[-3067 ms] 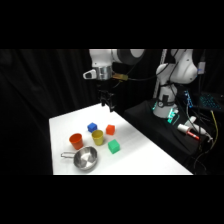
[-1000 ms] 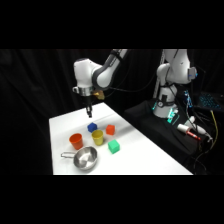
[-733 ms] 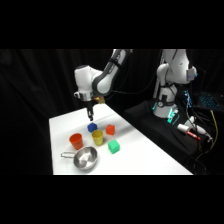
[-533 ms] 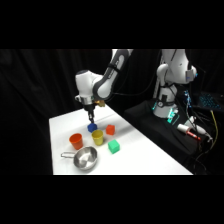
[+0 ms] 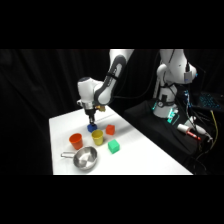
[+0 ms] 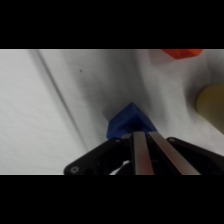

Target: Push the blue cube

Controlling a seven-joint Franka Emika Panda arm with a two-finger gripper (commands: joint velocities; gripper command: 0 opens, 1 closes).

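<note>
Claw sat low over the white desk, fingers pressed together with nothing between them, tips right against the small deep-blue cube. In the wrist view the blue cube lay just beyond the fingertips, one corner pointing away, so the push would likely run straight ahead of the claw. The cube sat toward the desk's far edge, at the back of the cluster. A yellow cup stood just beside it on the near side, an orange-red cup near, a small red block close, a green cube and a metal bowl nearer the front edge. The yellow cup looked the likeliest obstacle.
</note>
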